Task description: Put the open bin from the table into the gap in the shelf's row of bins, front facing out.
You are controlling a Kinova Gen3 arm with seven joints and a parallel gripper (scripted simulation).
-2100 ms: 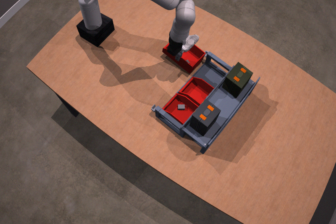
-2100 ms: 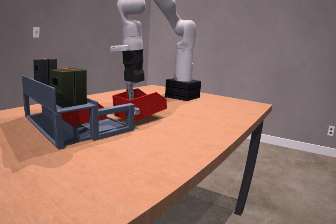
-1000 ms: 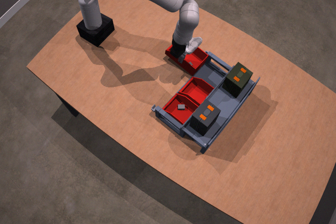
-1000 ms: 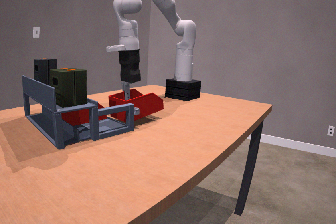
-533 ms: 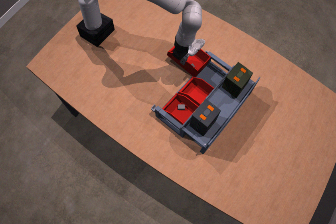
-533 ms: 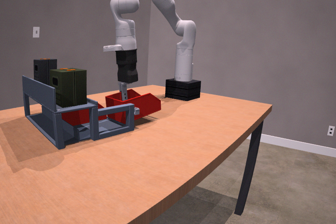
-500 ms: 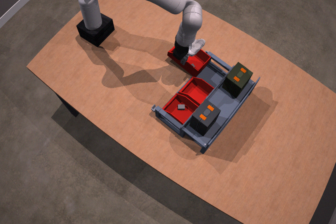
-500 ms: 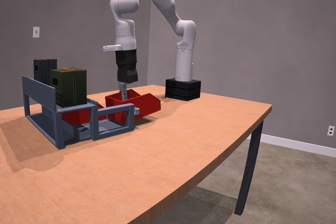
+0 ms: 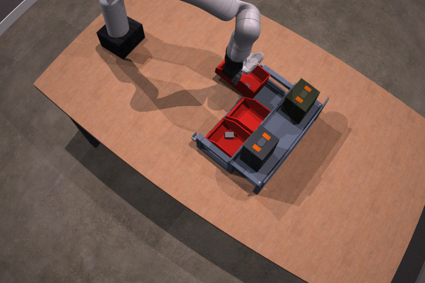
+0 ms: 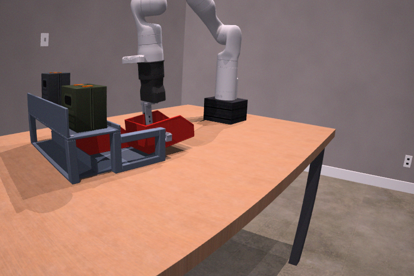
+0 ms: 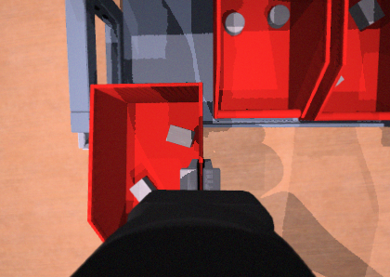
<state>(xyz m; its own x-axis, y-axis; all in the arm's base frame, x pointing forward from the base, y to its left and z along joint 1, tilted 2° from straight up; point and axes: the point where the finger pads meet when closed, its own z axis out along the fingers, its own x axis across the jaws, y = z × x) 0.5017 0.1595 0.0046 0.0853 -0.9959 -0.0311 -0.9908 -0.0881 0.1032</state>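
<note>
My gripper (image 11: pixel 201 169) is shut on the right side wall of the red open bin (image 11: pixel 144 155), one finger inside and one outside. The bin (image 9: pixel 244 78) is tilted and its far end reaches over the front lip at the empty end slot (image 11: pixel 158 53) of the grey shelf (image 9: pixel 264 128). In the exterior view the bin (image 10: pixel 159 126) is lifted off the table, its far end between the shelf's posts. Two grey parts (image 11: pixel 180 136) lie inside it. Two red bins (image 9: pixel 249 113) (image 9: pixel 228 135) sit in the row next to the gap.
A dark green box (image 9: pixel 301 99) and a black box (image 9: pixel 259 148) stand on the shelf's upper board. The neighbouring bin holds round grey parts (image 11: pixel 234 22). The arm's black base (image 9: pixel 120 38) stands at the table's far corner.
</note>
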